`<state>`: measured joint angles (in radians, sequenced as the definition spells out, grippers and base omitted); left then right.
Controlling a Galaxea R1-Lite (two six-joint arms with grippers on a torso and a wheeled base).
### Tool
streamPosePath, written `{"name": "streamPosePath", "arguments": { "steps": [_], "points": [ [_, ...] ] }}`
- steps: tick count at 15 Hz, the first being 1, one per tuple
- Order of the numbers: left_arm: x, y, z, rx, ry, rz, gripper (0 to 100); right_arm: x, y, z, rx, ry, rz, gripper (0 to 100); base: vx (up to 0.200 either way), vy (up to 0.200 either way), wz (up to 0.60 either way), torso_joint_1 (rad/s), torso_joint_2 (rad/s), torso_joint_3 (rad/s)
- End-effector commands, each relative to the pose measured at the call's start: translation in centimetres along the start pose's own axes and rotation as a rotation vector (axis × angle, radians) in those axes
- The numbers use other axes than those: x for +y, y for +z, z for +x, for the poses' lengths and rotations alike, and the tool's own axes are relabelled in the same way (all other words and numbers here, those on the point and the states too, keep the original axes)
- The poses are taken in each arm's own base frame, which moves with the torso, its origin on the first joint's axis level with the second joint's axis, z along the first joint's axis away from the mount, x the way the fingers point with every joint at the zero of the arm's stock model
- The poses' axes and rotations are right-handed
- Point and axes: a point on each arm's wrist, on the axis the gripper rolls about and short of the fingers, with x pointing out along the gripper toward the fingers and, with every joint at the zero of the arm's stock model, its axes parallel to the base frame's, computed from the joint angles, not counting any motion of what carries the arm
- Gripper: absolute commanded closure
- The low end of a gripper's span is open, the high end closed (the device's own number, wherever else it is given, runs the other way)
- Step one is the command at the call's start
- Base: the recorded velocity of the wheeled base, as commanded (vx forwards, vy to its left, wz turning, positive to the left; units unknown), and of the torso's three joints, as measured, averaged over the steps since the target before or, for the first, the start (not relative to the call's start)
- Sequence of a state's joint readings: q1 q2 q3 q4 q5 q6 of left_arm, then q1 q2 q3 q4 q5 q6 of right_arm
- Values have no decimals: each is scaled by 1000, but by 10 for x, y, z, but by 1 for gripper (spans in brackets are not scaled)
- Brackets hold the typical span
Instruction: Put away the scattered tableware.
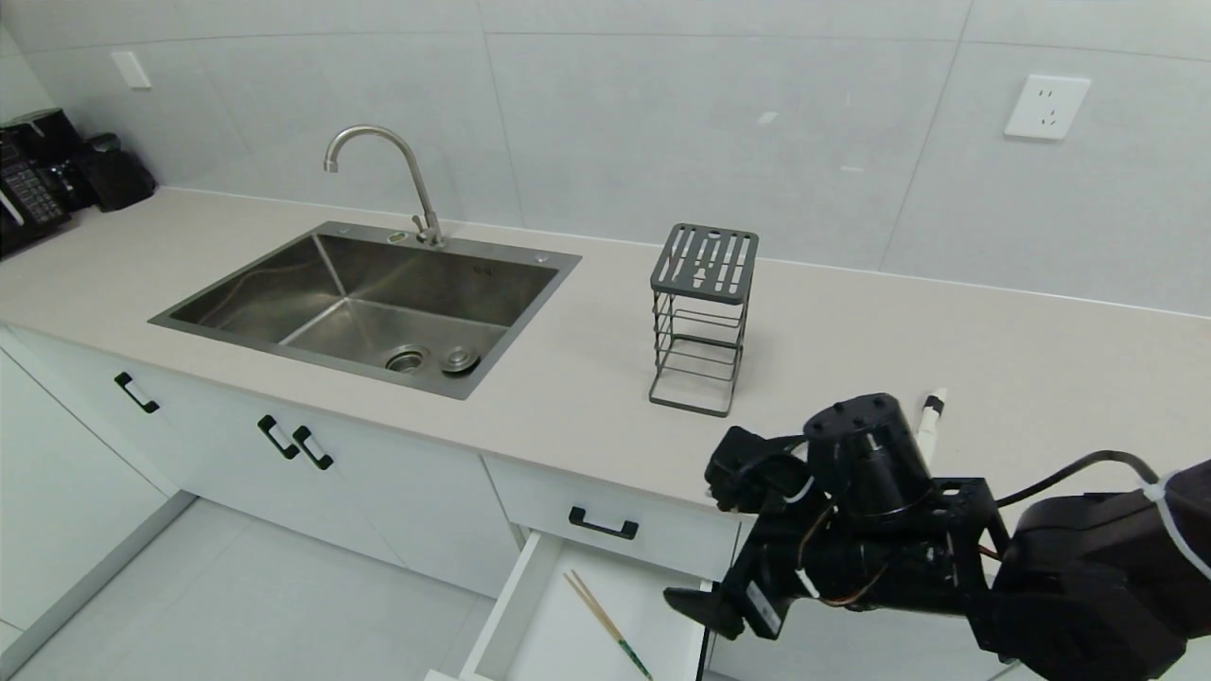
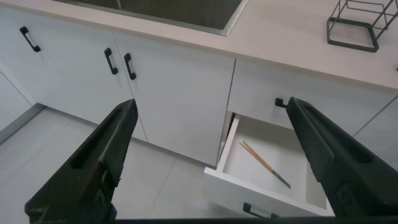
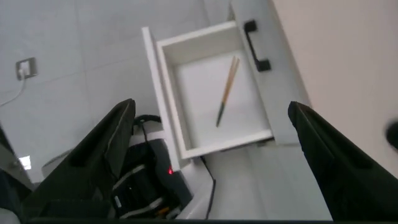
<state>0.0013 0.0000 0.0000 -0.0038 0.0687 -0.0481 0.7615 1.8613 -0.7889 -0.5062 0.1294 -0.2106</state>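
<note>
On the countertop (image 1: pixel 587 378), close by the right arm, lies a slim white utensil (image 1: pixel 932 416) with a dark band near one end. We cannot tell what kind it is, as the arm hides part of it. Below the counter edge a drawer (image 1: pixel 506 605) stands pulled out, with a pair of chopsticks (image 1: pixel 607 624) lying flat on its floor. A wire rack (image 1: pixel 705 260) stands upright on the counter, well apart from the utensil.

The right gripper (image 1: pixel 717 537) hangs over the open drawer with its jaws spread wide and nothing between them. The left gripper (image 2: pixel 210 106) is likewise spread and empty, looking down on the cabinet front and drawer.

We judge the white utensil to be light, stiff and smooth, and so likely to slip. Lying flat, it offers little height for the fingers. A pinch across its middle, with the jaws square to its length, seems soundest. Whether it is brittle we cannot say.
</note>
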Motion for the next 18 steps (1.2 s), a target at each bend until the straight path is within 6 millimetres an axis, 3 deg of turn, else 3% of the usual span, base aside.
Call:
{"name": "streamPosePath", "arguments": {
  "steps": [1, 5, 8, 10, 13, 18],
  "points": [
    [0, 0, 0, -1, 1, 0, 0, -25, -20, -34, -27, -111, 41, 0, 0, 0, 0, 0, 0, 0],
    [0, 0, 0, -1, 1, 0, 0, -63, -36, -69, -42, -231, 46, 0, 0, 0, 0, 0, 0, 0],
    [0, 0, 0, -1, 1, 0, 0, -76, -41, -71, -37, -259, 60, 0, 0, 0, 0, 0, 0, 0],
    [0, 0, 0, -1, 1, 0, 0, -97, -54, -70, 1, -285, 30, 0, 0, 0, 0, 0, 0, 0],
    [0, 0, 0, -1, 1, 0, 0, -137, -67, -59, 6, -258, -37, 0, 0, 0, 0, 0, 0, 0],
    [0, 0, 0, -1, 1, 0, 0, -159, -75, -16, 19, -201, -26, 0, 0, 0, 0, 0, 0, 0]
  ]
}}
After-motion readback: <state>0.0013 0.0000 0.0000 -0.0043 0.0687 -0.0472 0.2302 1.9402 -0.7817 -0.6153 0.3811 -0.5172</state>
